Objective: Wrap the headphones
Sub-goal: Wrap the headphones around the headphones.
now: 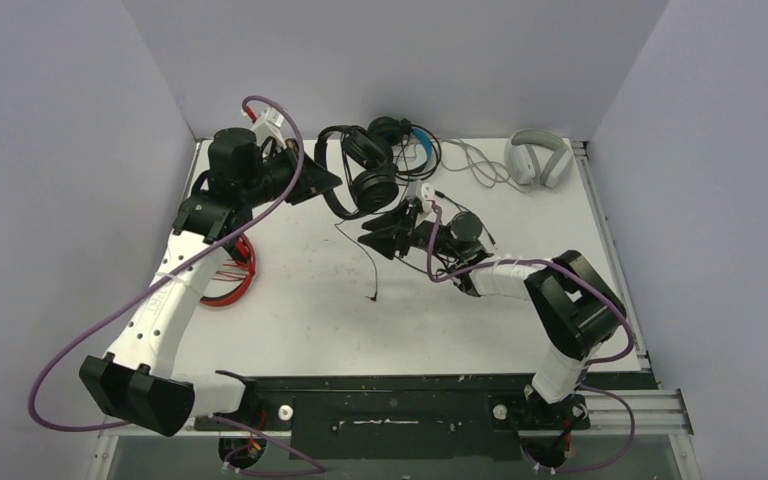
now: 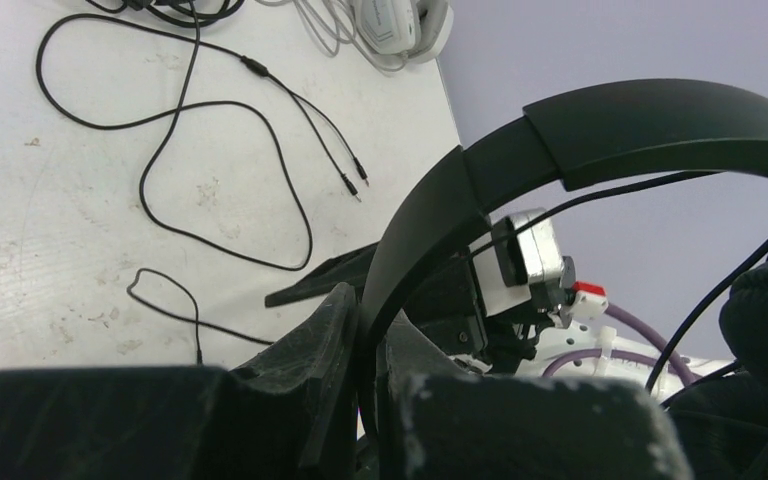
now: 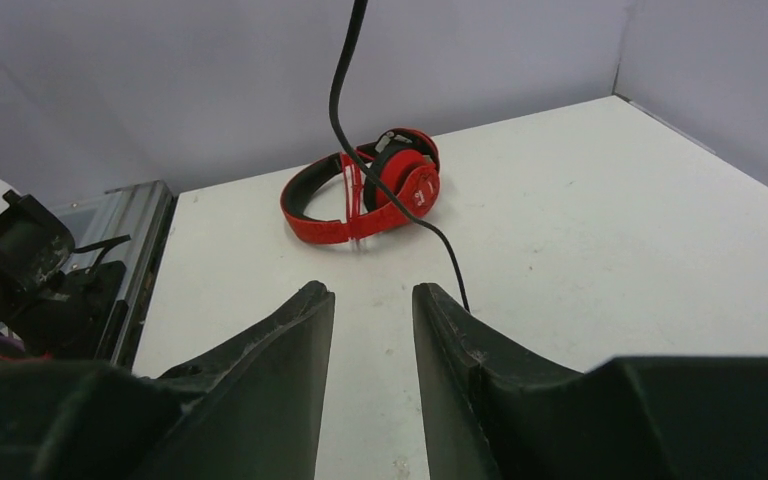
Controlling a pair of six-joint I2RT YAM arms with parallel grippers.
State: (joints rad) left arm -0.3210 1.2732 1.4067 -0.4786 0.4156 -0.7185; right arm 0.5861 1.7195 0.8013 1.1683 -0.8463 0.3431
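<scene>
My left gripper (image 1: 326,183) is shut on the headband (image 2: 650,125) of the all-black headphones (image 1: 372,182) and holds them off the table; its jaws (image 2: 370,312) pinch the band edge-on. The black cable (image 1: 371,262) of these headphones hangs down to the table. It runs just past the right fingertip of my right gripper (image 3: 373,296), which stands open with nothing between its fingers (image 1: 372,236). The red-and-black headphones (image 3: 370,185) lie at the left, partly under my left arm (image 1: 232,272). The black-and-blue headphones (image 1: 412,140) and the white-grey headphones (image 1: 538,158) lie at the back.
Loose thin black cables (image 2: 170,150) with plugs curl over the white table (image 1: 480,330). The grey cable (image 1: 470,160) of the white-grey headphones trails left at the back. Walls close in the back and both sides. A metal rail (image 3: 140,230) borders the table edge.
</scene>
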